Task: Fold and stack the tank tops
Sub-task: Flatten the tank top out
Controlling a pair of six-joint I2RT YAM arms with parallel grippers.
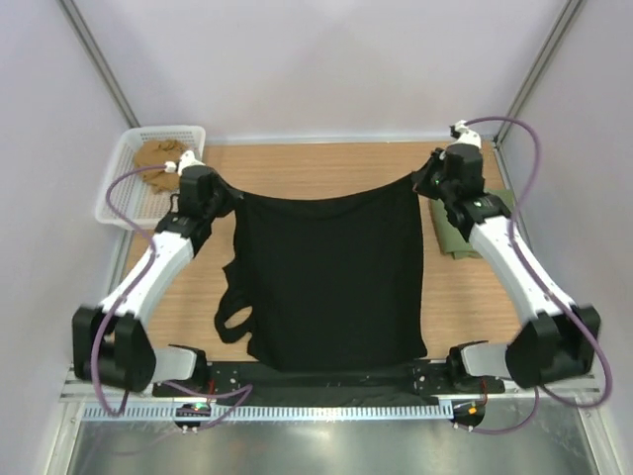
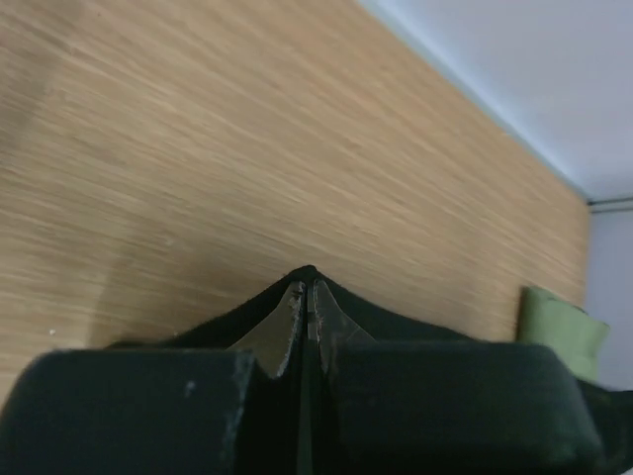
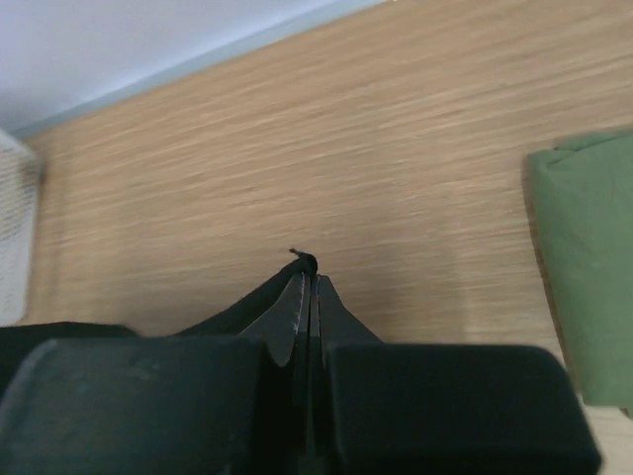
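The black tank top [image 1: 331, 282] hangs stretched between both grippers over the table's middle, its lower part draping to the near edge. My left gripper [image 1: 226, 192] is shut on its far left corner, with black cloth [image 2: 305, 274] pinched at the fingertips. My right gripper [image 1: 421, 178] is shut on its far right corner, with cloth [image 3: 305, 263] showing at the tips. The olive green tank top [image 1: 463, 233] lies folded on the table at the right, partly under my right arm; it also shows in the right wrist view [image 3: 584, 287] and the left wrist view [image 2: 562, 332].
A white mesh basket [image 1: 124, 188] stands at the far left with a tan cloth item [image 1: 160, 153] in it; its edge shows in the right wrist view [image 3: 15, 237]. Bare wooden table [image 1: 316, 163] lies beyond the black top.
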